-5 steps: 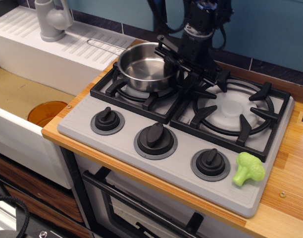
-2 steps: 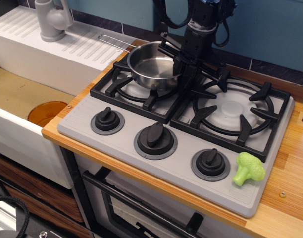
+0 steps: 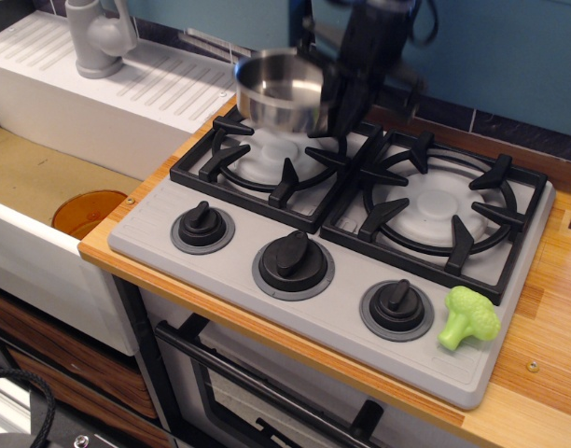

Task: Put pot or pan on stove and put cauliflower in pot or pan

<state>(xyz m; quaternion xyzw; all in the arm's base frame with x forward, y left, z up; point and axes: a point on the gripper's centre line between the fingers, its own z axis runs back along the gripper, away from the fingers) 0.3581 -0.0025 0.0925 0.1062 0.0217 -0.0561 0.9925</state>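
The shiny steel pan (image 3: 278,91) hangs in the air above the back of the left burner (image 3: 265,159), blurred by motion. My gripper (image 3: 334,93) is shut on the pan's right rim and holds it clear of the grate. The pan's wire handle (image 3: 211,42) points back left over the drainboard. The grey stove (image 3: 220,245) has two black grates and three knobs. The light-green cauliflower (image 3: 468,316) lies on the stove's front right corner, right of the rightmost knob (image 3: 396,307), far from my gripper.
A white sink unit with a grey faucet (image 3: 97,35) stands at the left, its basin holding an orange disc (image 3: 87,213). The right burner (image 3: 441,207) is bare. A wooden counter (image 3: 547,308) runs along the stove's right and front.
The pan rested on the left burner a second ago. Now it is lifted off the grate and moved up and back, still in my gripper. The cauliflower has not moved.
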